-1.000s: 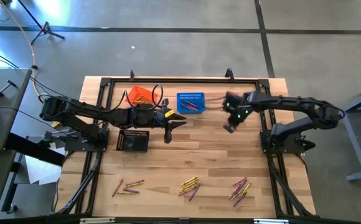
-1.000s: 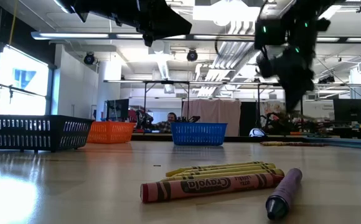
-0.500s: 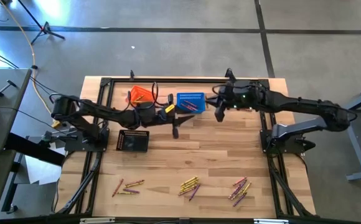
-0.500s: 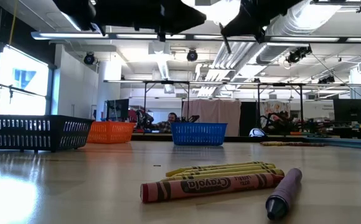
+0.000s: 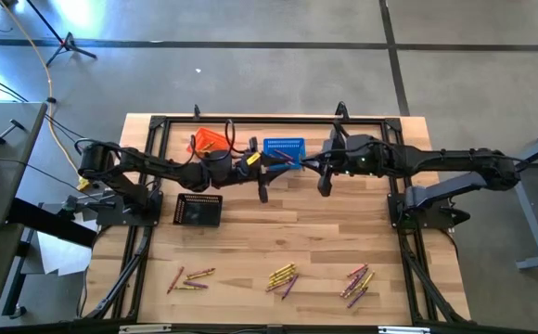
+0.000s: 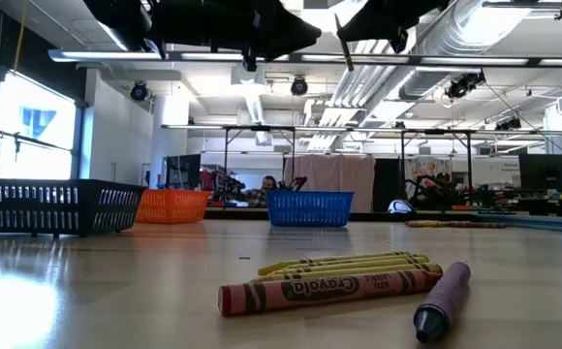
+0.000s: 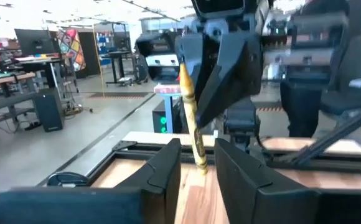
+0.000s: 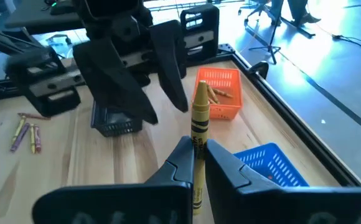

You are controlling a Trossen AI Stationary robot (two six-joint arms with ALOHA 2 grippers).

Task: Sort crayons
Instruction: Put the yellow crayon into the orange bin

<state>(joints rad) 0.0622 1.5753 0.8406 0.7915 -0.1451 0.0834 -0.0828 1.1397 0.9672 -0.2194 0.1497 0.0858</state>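
Two arms meet over the middle of the tabletop (image 5: 343, 232) in the high view. The left tool (image 5: 262, 193) and the right tool (image 5: 323, 184) hang near each other, just toward 6 o'clock from the blue basket (image 5: 284, 148). The orange basket (image 5: 209, 141) is at 9 o'clock from the blue one, and the black basket (image 5: 198, 209) stands toward 7 o'clock from the orange one. Three small groups of crayons (image 5: 283, 276) lie well apart from the baskets, along the 6 o'clock edge. From this height it is hard to make out what the tools hold.

In the low view both arms are cut off by the upper edge, so the tools are not readable here. Only a thin stick hangs down from the dark shapes at 12 o'clock. Some yellow crayons, one red and one purple lie close to the camera. A person sits far behind the tabletop, too small to make out.

In the left wrist view the yellow crayon (image 7: 192, 115) stands nearly upright, its middle gripped by the right tool. Its lower end is between the left tool's two fingers (image 7: 168, 168), which stand apart with space on both sides, gripping nothing.

In the right wrist view the right tool's fingers (image 8: 230, 171) are closed on the same crayon, whose lower part is visible between them. The left tool hangs opposite, its fingers spread.
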